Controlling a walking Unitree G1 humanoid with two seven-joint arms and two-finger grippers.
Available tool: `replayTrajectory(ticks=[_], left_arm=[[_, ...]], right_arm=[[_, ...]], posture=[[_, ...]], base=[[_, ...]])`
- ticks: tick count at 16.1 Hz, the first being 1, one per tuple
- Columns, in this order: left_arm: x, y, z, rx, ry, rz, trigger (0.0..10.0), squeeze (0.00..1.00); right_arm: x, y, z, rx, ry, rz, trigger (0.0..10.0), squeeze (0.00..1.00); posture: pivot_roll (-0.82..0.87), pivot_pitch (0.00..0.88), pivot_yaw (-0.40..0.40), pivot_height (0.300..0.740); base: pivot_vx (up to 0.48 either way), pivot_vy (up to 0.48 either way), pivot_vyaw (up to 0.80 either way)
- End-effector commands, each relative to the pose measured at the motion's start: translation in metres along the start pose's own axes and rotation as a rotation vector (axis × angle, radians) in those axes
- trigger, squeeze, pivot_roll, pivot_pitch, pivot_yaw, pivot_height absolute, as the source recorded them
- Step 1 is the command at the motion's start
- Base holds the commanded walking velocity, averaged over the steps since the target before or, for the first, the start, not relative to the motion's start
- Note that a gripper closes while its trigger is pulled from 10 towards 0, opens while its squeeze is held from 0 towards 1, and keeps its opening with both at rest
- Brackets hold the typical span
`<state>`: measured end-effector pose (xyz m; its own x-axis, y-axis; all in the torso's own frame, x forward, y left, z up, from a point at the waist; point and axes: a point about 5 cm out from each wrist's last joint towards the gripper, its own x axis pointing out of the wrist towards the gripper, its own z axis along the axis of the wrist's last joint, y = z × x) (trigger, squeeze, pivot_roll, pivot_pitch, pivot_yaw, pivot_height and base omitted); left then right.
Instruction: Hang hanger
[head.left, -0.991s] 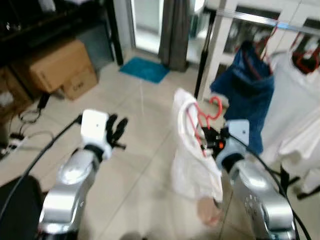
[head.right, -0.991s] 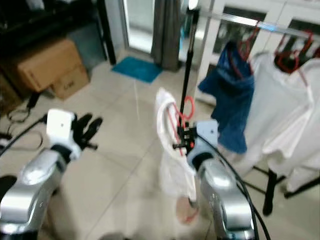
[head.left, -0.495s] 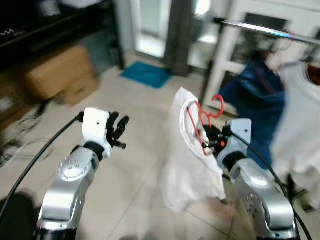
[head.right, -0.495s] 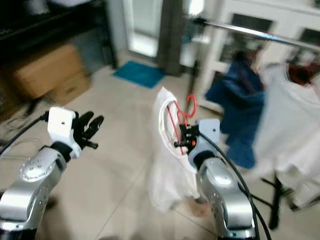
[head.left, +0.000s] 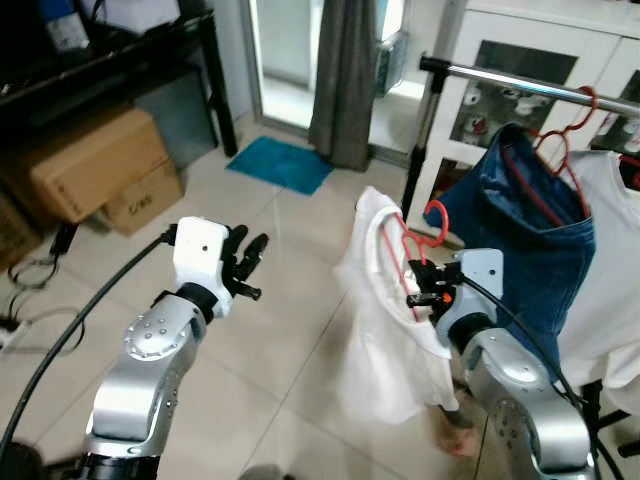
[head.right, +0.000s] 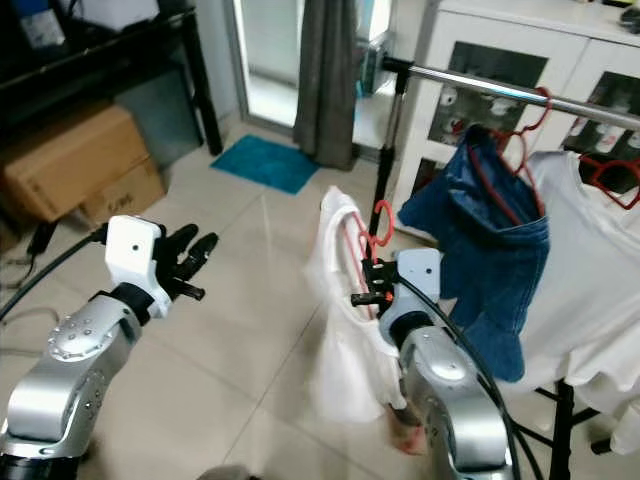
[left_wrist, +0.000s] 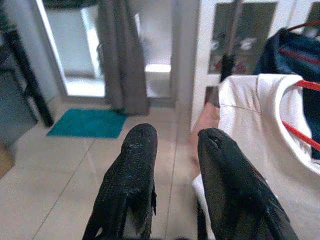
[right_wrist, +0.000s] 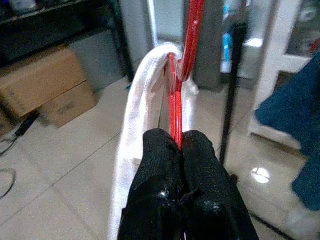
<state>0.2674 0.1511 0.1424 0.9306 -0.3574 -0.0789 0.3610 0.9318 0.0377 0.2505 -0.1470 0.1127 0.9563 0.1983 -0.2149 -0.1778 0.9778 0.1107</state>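
Note:
My right gripper (head.left: 418, 293) is shut on a red hanger (head.left: 413, 243) that carries a white shirt (head.left: 385, 345); the shirt droops toward the floor. In the right wrist view the black fingers (right_wrist: 165, 165) pinch the red hanger (right_wrist: 175, 117) wire, with the white shirt (right_wrist: 136, 115) collar draped around it. The metal clothes rail (head.left: 520, 86) runs above and to the right, its black post (head.left: 412, 180) just behind the held hanger. My left gripper (head.left: 250, 262) is raised at the left, open and empty; its two fingers (left_wrist: 132, 175) stand apart.
On the rail hang a blue garment (head.left: 525, 230) and a white garment (head.left: 610, 270) on red hangers. Cardboard boxes (head.left: 95, 160) sit under a dark shelf at the left. A teal mat (head.left: 280, 163) lies by the doorway and grey curtain (head.left: 340, 75). White cabinets stand behind the rail.
The camera has shifted and sharpened; the rail and hung clothes now sit closer and clearer. Both grippers keep the same hold and pose.

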Motion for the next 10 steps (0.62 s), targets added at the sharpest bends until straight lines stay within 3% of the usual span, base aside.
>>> replayTrajectory(ticks=[1, 3, 7, 10], left_arm=[[0.003, -0.005, 0.0, -0.001, -0.004, -0.02, 10.0, 0.0], [0.003, -0.003, 0.001, 0.023, -0.005, -0.026, 10.0, 0.0], [0.0, -0.001, 0.001, 0.033, -0.003, -0.03, 10.0, 0.0], [-0.003, -0.003, -0.004, 0.041, 0.021, -0.049, 10.0, 0.0]], right_arm=[[-0.001, -0.009, 0.012, -0.015, -0.054, -0.028, 10.0, 0.0], [0.003, -0.009, 0.013, -0.016, -0.052, -0.023, 10.0, 0.0], [0.002, -0.005, 0.005, -0.022, -0.003, -0.022, 10.0, 0.0], [-0.006, -0.01, -0.006, -0.049, 0.046, -0.052, 10.0, 0.0]], posture=[[0.12, 0.0, 0.02, 0.74], [0.14, 0.0, 0.013, 0.74], [0.14, 0.008, 0.009, 0.74], [0.13, 0.02, 0.022, 0.74]], base=[[0.382, 0.0, 0.0], [0.384, 0.0, 0.0], [0.385, 0.0, -0.77], [0.385, 0.0, -0.78]])
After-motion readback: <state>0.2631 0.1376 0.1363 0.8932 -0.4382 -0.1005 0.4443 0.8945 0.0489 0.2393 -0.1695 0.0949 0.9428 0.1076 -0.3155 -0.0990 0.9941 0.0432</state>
